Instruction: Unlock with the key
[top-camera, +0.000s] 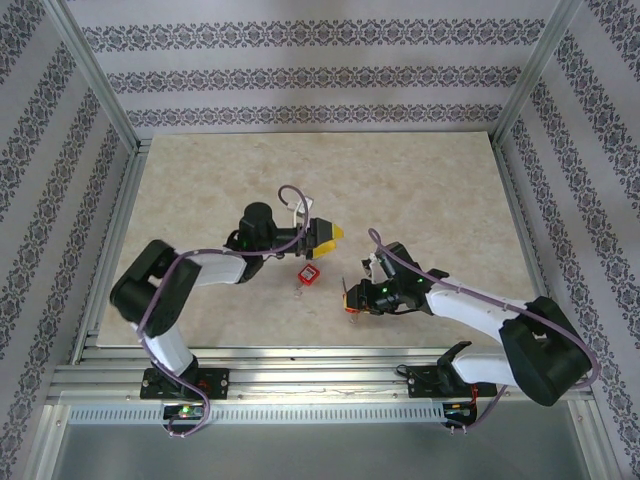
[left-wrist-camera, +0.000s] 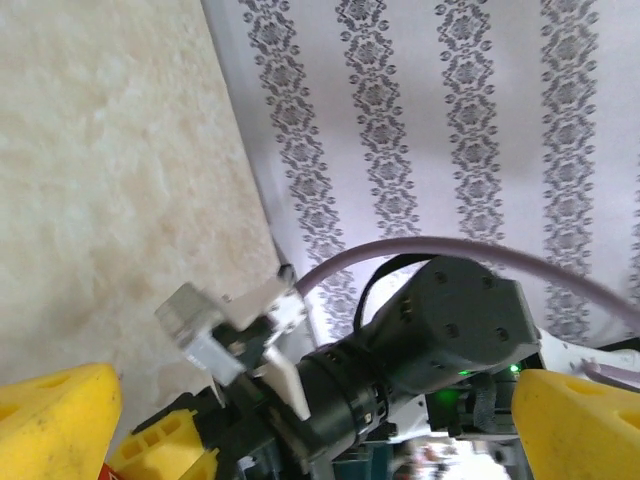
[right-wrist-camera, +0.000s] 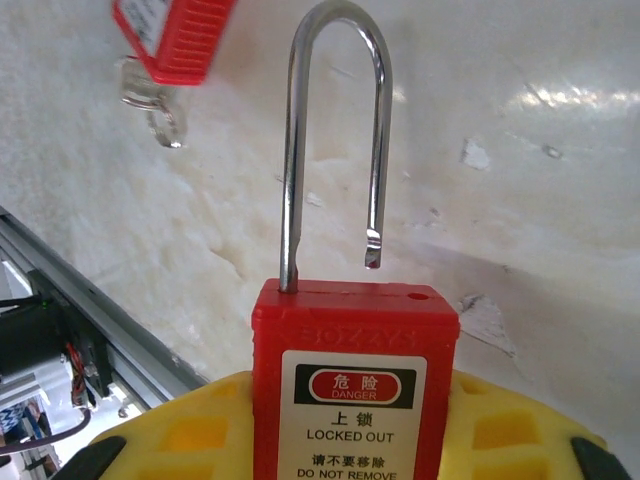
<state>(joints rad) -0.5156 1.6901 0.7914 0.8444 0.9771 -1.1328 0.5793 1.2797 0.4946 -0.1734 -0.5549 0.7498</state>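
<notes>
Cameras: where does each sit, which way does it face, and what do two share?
Top external: above and behind the bases, looking down on the table; both arms show, left gripper and right gripper near centre.
Left wrist: on the left arm, facing the patterned wall; its yellow fingers at the bottom corners, the right arm's wrist ahead.
Right wrist: looks along its own fingers at the held padlock, shackle open.
Shared: top and right wrist both show the loose padlock on the table.

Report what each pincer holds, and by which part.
Right pincer grips a red safety padlock by its body, with the shackle sprung open. Left pincer is open, holding nothing.
</notes>
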